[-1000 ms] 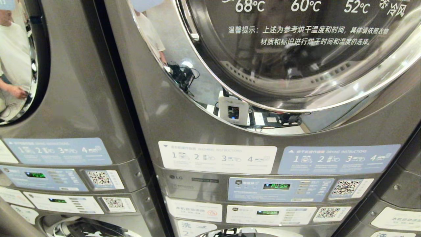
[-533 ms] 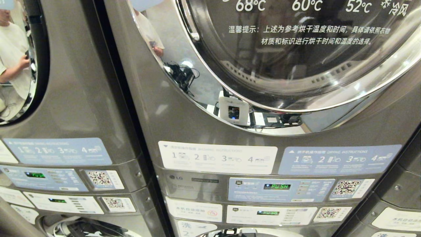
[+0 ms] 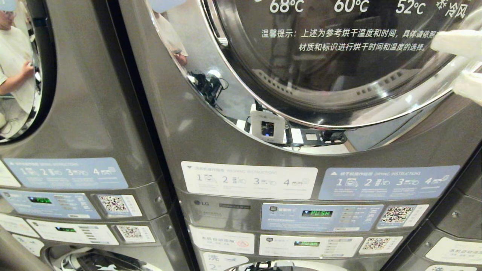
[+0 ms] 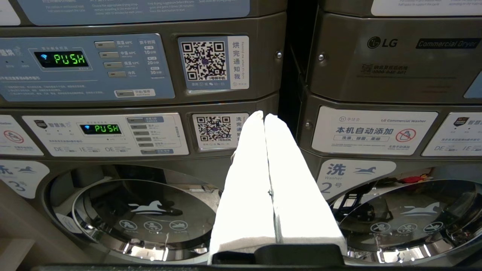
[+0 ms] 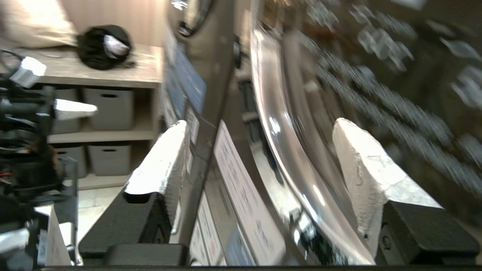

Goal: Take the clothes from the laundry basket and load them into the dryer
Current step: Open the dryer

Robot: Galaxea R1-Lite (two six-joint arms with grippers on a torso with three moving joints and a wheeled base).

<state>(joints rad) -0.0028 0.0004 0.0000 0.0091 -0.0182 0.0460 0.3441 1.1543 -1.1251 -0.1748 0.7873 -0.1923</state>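
Note:
The dryer (image 3: pixel 211 124) fills the head view, its round chrome-rimmed glass door (image 3: pixel 339 75) closed. My right gripper (image 3: pixel 461 64) reaches in from the right edge, open, its white fingers (image 3: pixel 453 41) beside the door's right rim. In the right wrist view the right gripper (image 5: pixel 260 124) holds nothing, and the chrome rim (image 5: pixel 278 128) shows beyond the gap. My left gripper (image 4: pixel 263 114) hangs low before the washer panels, its white fingers pressed shut and empty. The clothes and the laundry basket are out of view.
A second stacked machine (image 3: pixel 75 94) stands close on the left, with a person reflected in its door (image 3: pixel 15 67). Control panels with green PUSH displays (image 3: pixel 316 213) run below. A shelf with grey bins (image 5: pixel 109 109) stands off to the side.
My right gripper has come into the head view at the right edge, open, next to the door rim. The reflected person has shifted an arm.

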